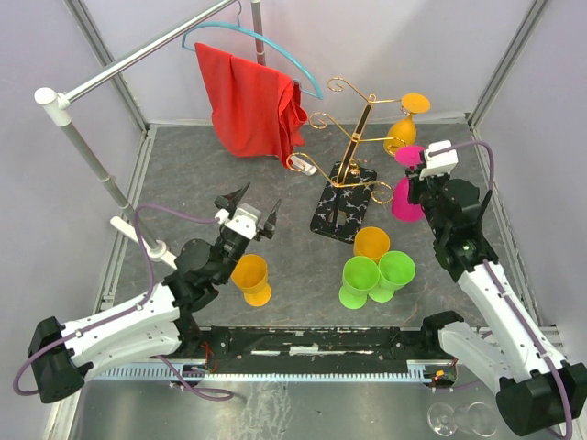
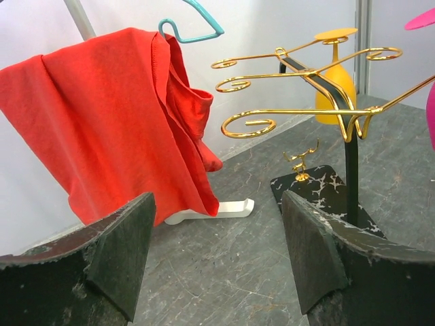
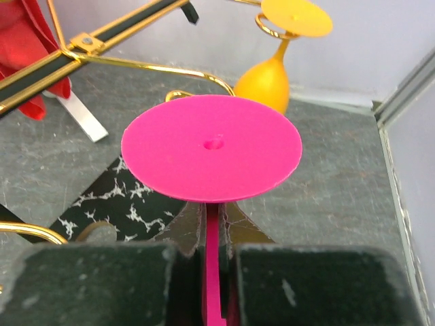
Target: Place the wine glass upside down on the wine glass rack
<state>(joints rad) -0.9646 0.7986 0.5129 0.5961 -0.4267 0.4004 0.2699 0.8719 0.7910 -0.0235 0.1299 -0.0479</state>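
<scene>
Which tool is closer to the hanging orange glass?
Right. The right tool is just in front of the orange glass; the left tool is across the rack.

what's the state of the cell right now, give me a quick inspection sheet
surface: dark grey stone-look mat, no spills seen
job's things: gold wine glass rack upright on its black base; orange glass hangs upside down on it; pink glass beside a gold arm, not clearly hooked
clutter: orange cup, second orange cup, two green cups; red cloth on blue hanger
grippers: left gripper open, empty; right gripper shut on the pink glass's stem
cables: purple cables along both arms, no snag seen
surroundings: white walls, metal rail; clear glasses off the table, near right
</scene>
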